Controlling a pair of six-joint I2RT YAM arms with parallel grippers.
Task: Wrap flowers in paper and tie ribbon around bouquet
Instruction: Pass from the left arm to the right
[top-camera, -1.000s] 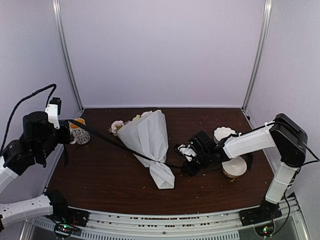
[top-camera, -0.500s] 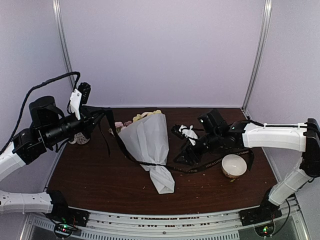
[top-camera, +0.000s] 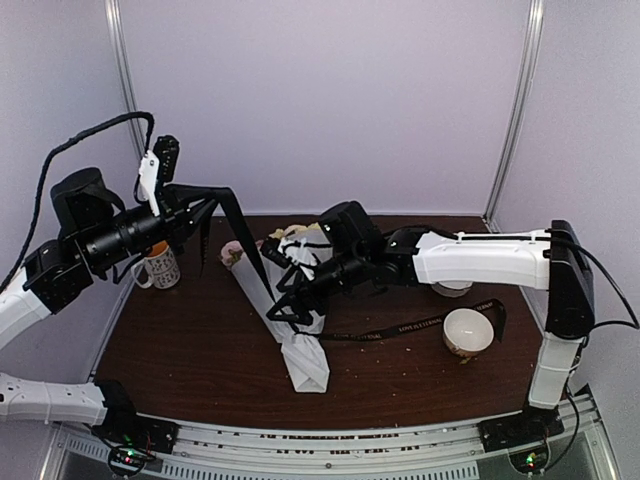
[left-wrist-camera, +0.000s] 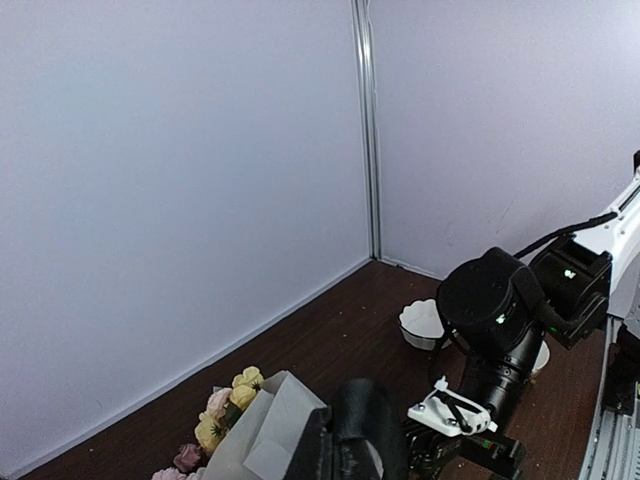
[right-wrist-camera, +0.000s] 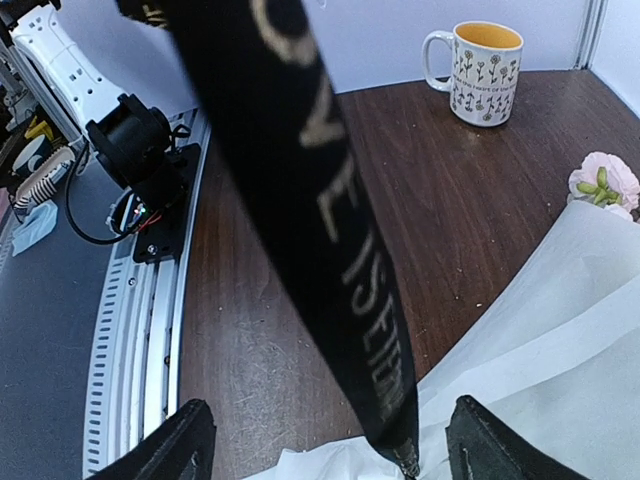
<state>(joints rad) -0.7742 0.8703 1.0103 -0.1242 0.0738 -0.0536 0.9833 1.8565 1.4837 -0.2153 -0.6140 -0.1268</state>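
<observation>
My right tool (top-camera: 287, 300) hangs with its fingers spread wide just above the middle of the bouquet (top-camera: 305, 360), gripping nothing. In its wrist view the ribbon (right-wrist-camera: 330, 200) passes down between the two fingertips, printed side toward the lens. I judge that gap is meant for taking a fresh hold on the band close to the paper.

The bouquet lies across the middle of the tabletop (top-camera: 180, 350), its narrow tail toward the near edge and the flowers (top-camera: 235, 252) toward the far edge, so the waist faces up for tying.

My left tool (top-camera: 200, 208) is clamped shut on the ribbon, high over the left edge — held up there to draw the band taut in a straight slope down to the cone. Past the cone the loose end trails flat toward the right edge and stops beside a white bowl (top-camera: 468, 330).

A flowered mug (top-camera: 160, 268) stands near the far left corner, under the raised arm and apart from the wrap.

The knot is not yet made — the band only crosses the paper.
</observation>
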